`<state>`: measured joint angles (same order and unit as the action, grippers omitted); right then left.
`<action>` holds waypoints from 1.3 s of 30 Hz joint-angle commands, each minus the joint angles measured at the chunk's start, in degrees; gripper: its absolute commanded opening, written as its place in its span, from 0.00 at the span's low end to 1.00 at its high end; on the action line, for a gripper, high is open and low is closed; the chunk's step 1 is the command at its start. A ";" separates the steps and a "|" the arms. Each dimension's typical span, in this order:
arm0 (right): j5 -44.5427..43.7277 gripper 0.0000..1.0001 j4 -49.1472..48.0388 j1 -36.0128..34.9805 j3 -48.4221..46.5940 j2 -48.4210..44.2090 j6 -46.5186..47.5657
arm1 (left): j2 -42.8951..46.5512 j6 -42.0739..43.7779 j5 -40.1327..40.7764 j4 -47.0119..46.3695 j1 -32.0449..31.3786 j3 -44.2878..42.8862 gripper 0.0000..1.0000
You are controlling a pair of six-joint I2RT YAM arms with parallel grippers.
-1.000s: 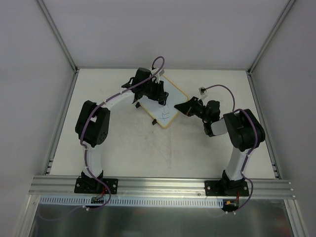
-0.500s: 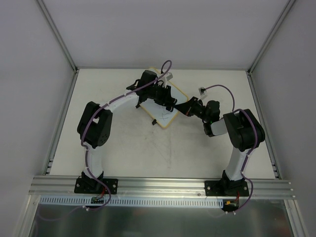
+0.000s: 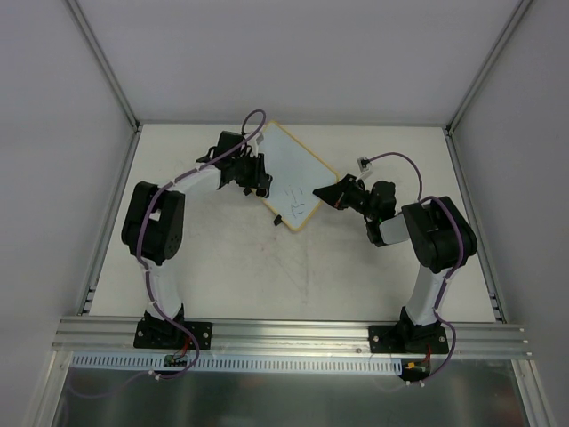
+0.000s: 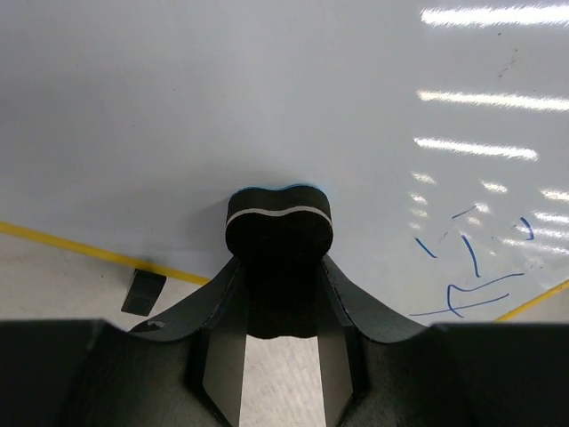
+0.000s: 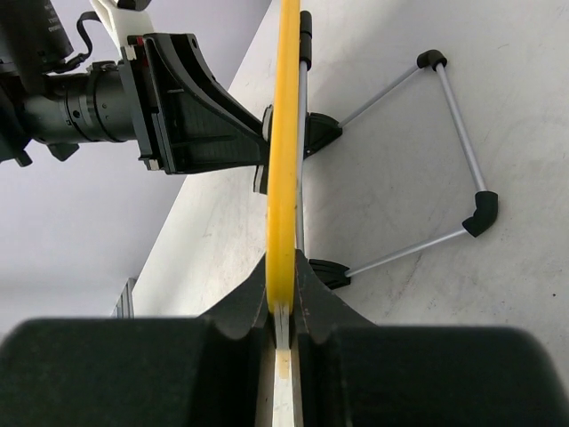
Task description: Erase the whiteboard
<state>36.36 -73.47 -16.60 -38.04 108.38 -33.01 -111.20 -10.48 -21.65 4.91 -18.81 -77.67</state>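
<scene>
The whiteboard (image 3: 289, 169), white with a yellow frame, stands tilted at the back middle of the table. Dark scribbles (image 3: 296, 199) mark its lower right part; they show blue (image 4: 467, 267) in the left wrist view. My left gripper (image 3: 260, 182) is shut on a black eraser (image 4: 279, 221) whose end rests against the white surface (image 4: 222, 98) near the board's left edge. My right gripper (image 3: 331, 194) is shut on the board's right frame edge, seen edge-on as a yellow strip (image 5: 284, 133) between its jaws (image 5: 284, 307).
Behind the board stands a thin metal wire stand (image 5: 455, 124) with black feet. A black clip (image 4: 142, 292) sits at the frame's lower edge. A small white connector (image 3: 363, 163) sits on my right arm's wrist. Enclosure walls ring the table.
My left gripper with the eraser swept right over the scribbled area, then back left to the board's left edge. The scribbles now show uncovered. The right arm has not moved.
</scene>
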 commanded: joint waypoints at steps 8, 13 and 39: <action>4.25 0.00 -14.24 -1.59 -1.60 -2.91 -0.12 | 0.19 -0.68 9.43 -2.79 -6.50 0.85 0.00; 4.25 0.00 -14.24 -1.59 -1.68 -2.73 -0.12 | 0.63 -0.95 9.34 -4.64 -10.28 0.94 0.00; 4.34 0.00 -14.24 -1.68 -1.60 -2.91 -0.03 | 1.95 -7.10 6.44 -15.01 -23.82 6.21 0.00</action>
<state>35.86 -73.21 -16.23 -38.04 108.36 -32.84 -107.28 -14.17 -4.43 -4.78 -37.15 -73.10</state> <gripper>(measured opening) 0.084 0.304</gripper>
